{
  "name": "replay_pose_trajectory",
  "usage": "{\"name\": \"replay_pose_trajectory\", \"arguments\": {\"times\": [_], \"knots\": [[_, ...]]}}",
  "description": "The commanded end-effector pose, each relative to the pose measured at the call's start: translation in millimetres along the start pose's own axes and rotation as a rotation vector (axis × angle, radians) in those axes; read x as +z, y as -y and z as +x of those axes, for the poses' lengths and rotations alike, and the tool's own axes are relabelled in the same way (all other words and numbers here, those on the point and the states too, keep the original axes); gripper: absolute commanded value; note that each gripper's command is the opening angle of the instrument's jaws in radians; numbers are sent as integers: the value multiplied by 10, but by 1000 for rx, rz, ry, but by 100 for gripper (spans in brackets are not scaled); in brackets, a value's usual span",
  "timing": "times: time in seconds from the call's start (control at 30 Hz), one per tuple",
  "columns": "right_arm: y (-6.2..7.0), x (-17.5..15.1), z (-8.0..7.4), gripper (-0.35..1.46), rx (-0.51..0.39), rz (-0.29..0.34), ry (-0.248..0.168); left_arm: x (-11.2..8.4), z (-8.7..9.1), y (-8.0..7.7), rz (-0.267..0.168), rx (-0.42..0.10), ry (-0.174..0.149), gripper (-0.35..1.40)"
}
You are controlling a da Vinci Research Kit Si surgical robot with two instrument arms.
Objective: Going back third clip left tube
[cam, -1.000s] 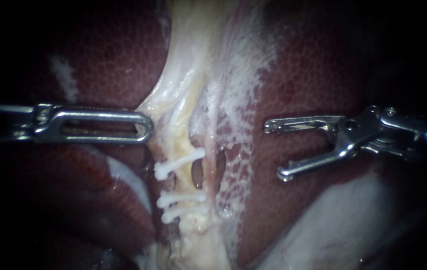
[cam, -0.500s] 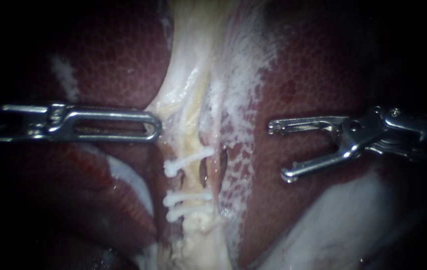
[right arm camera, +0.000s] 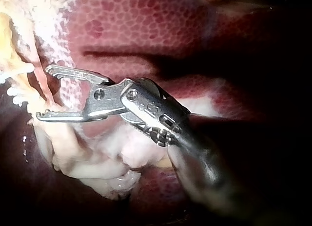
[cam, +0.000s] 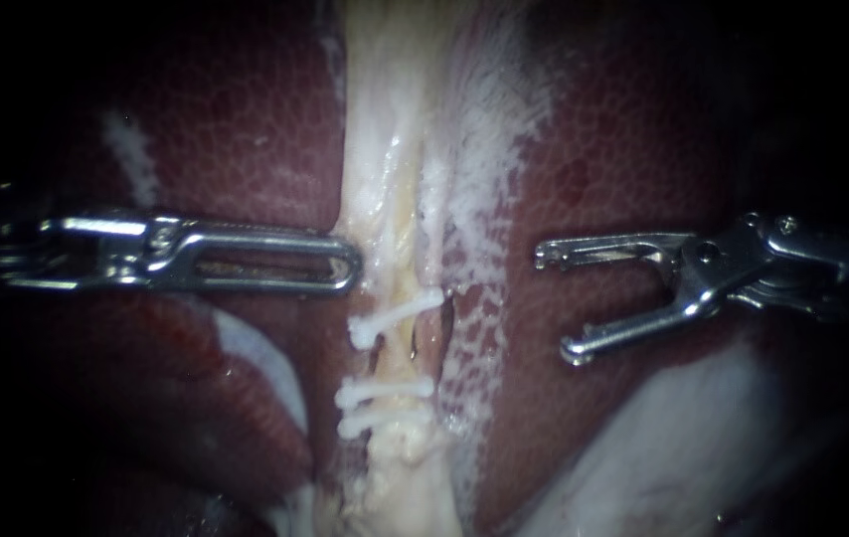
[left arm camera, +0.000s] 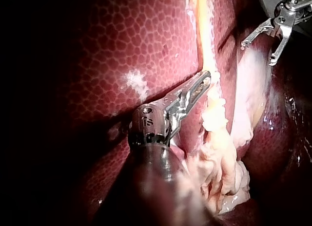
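End effector, R instr. (cam: 554,301): wide open (empty).

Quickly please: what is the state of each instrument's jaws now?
Left instrument: jaws shut on pale tissue.
Right instrument: jaws open, holding nothing.

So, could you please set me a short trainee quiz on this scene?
1. How many clips sit across the tube?
2. True or false: the right instrument's end effector is holding a clip.
3. The left instrument's end effector grips the tube: A) just above the top clip; B) below the lowest clip; C) between the two lower clips.
Key: 1) Three. 2) False: it is open and empty, clear of the tube. 3) A.
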Motion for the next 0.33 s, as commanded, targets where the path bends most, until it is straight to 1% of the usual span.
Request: {"name": "replay_pose_trajectory", "arguments": {"times": [0.03,0.33], "knots": [[0,-1,0,60,0,0,0,0,0,0,-1,-1,0,-35],[0,-1,0,60,1,-1,0,-1,0,-1,-1,-1,-3,-35]]}}
